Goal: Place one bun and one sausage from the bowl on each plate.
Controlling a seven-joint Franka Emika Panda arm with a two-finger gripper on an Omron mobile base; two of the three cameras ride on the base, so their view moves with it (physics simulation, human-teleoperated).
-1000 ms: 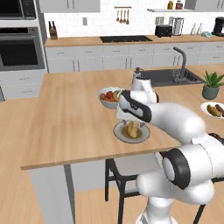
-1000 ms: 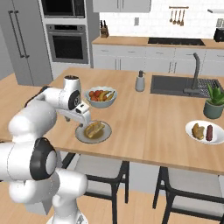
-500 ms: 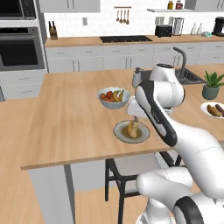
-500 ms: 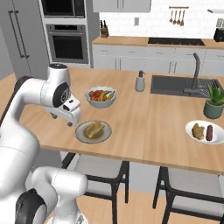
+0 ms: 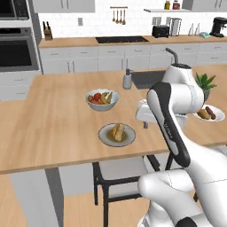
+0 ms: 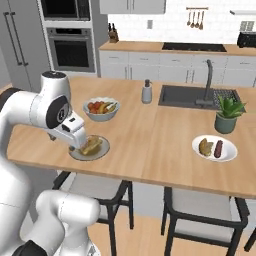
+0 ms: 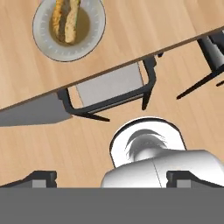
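Pale wooden worktop (image 5: 53,115) carries two filled plates: near plate (image 5: 116,134), far plate (image 6: 215,148). The gripper (image 7: 111,179), fingers spread and empty, hangs beside the near plate; a careless swing could knock it.

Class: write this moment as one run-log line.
gripper: open, empty | near plate: bun | far plate: bun, sausage | fruit bowl: untouched
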